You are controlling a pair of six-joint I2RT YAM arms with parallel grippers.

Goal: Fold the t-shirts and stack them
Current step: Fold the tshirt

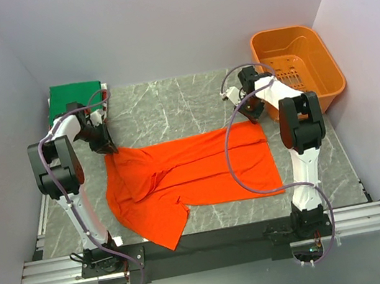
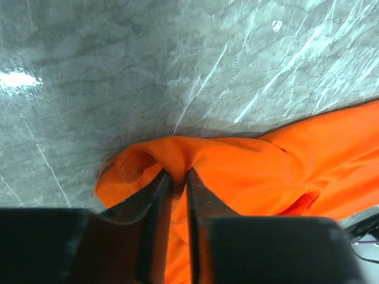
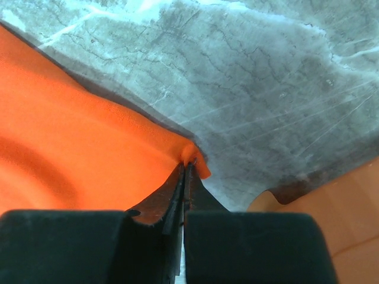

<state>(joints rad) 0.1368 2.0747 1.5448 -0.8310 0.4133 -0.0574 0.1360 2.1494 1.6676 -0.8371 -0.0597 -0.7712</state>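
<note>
Pinching shirt (image 1: 208, 164) edge, L claw (image 2: 176, 173), R claw (image 3: 185, 167)

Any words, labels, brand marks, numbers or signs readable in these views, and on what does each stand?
None: no text can be read in any view.
The orange-red t-shirt, the green folded shirt, the orange basket and the table show no print, label or number.
</note>
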